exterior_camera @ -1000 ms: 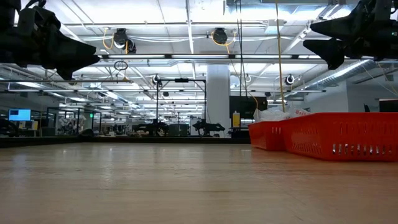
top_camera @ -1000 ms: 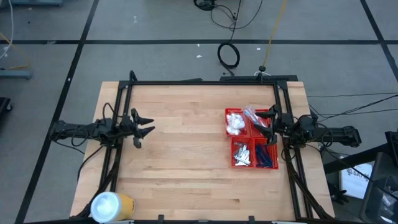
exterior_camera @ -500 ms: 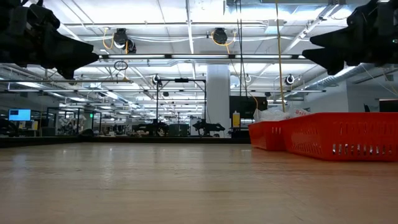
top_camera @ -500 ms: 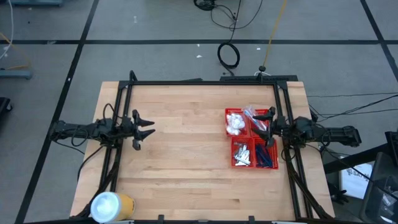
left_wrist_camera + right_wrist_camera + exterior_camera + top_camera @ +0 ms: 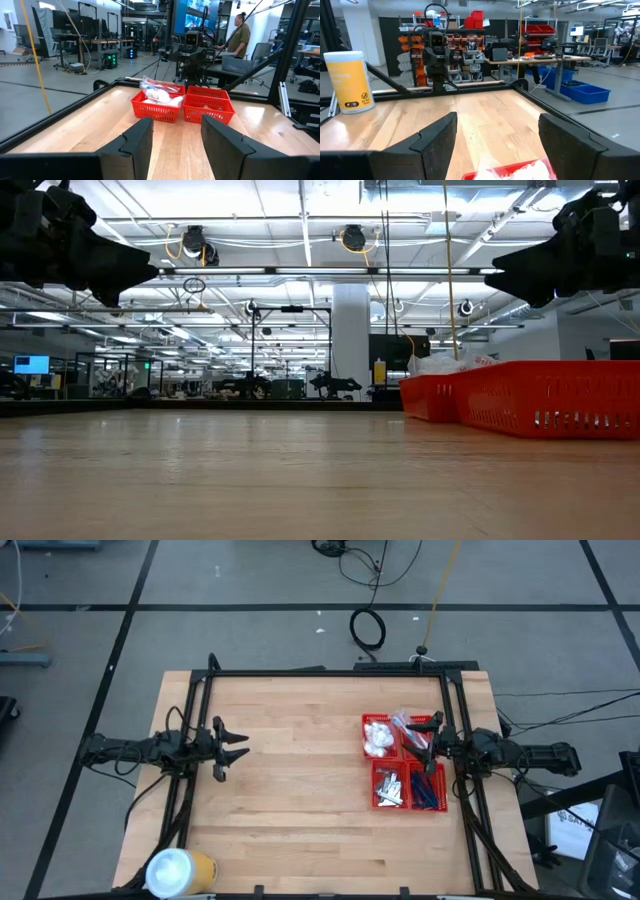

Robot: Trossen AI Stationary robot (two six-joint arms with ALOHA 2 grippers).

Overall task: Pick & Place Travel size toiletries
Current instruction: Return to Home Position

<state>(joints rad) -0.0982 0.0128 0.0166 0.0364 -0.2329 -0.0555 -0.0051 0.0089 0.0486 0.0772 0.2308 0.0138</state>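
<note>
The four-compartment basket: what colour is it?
The four-compartment plastic basket is red; the high view shows it best.

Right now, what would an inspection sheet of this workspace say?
Surface: wooden table, no damage seen.
Job's things: white packets, silver pieces, blue pieces and a clear bag, one kind per compartment of the red basket.
Clutter: yellow-white canister at a left-side corner.
End effectors: left end effector open, empty, near the table's left edge; right end effector open, empty, over the basket's right side.
Cables: black coil and yellow cable on the floor beyond the table.
Surroundings: person standing beyond the table.
</note>
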